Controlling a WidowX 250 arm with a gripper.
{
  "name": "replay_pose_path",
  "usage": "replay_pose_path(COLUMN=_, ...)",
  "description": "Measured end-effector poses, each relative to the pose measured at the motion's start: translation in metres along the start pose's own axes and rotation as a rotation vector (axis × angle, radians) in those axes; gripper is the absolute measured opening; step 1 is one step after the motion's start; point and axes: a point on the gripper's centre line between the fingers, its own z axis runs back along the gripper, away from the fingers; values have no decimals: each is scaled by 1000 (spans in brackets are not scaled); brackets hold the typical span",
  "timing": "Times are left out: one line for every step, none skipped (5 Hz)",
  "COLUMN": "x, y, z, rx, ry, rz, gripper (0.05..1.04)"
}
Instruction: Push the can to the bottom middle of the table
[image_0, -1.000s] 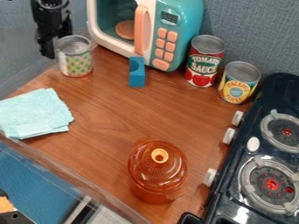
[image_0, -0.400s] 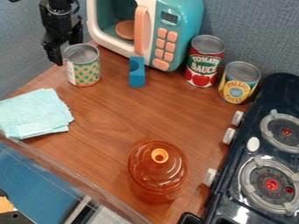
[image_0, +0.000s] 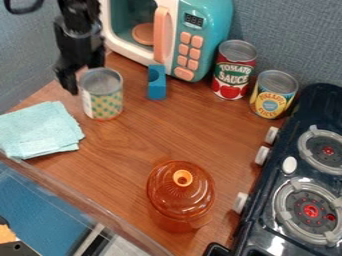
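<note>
At the table's upper left hangs the black gripper (image_0: 81, 80), pointing down against the back-left side of the can. The can (image_0: 102, 100) is upright, with a grey top and a pale label with green and yellow pattern. One fingertip shows at the can's left; the other side of the gripper is partly behind the can. Whether the gripper is open or shut is not visible. The wooden table (image_0: 127, 150) stretches down from the can.
A light blue cloth (image_0: 40, 129) lies at the left, below the can. A blue block (image_0: 156, 82) stands right of it. An amber lidded pot (image_0: 179, 197) sits lower centre. Tomato (image_0: 234, 70) and pineapple (image_0: 273, 95) cans, a toy microwave (image_0: 194, 37) and a stove (image_0: 294, 190) line the back and right.
The gripper has moved down and to the right, and the can has slid the same way with it, staying upright. The other objects have not moved.
</note>
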Motion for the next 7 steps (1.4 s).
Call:
replay_pose_path(x=-20, y=20, z=12, rx=-22, ry=22, rz=-42, gripper=999)
replay_pose_path(x=-37, y=41, z=20, rx=-35, ry=27, rz=-86, gripper=999)
replay_pose_path(x=-54, y=58, z=31, rx=-57, ry=28, rz=-123, gripper=999)
replay_pose_path(x=-63, y=72, z=35, rx=-50, ry=45, rz=-136, gripper=999)
replay_pose_path(x=-68, y=78, z=38, rx=-53, ry=55, rz=-156, gripper=999)
replay_pose_path(x=-65, y=78, z=45, rx=-63, ry=64, rz=-135, gripper=999)
replay_pose_path(x=-36, y=67, z=65, rx=-108, ry=66, rz=-33, gripper=999)
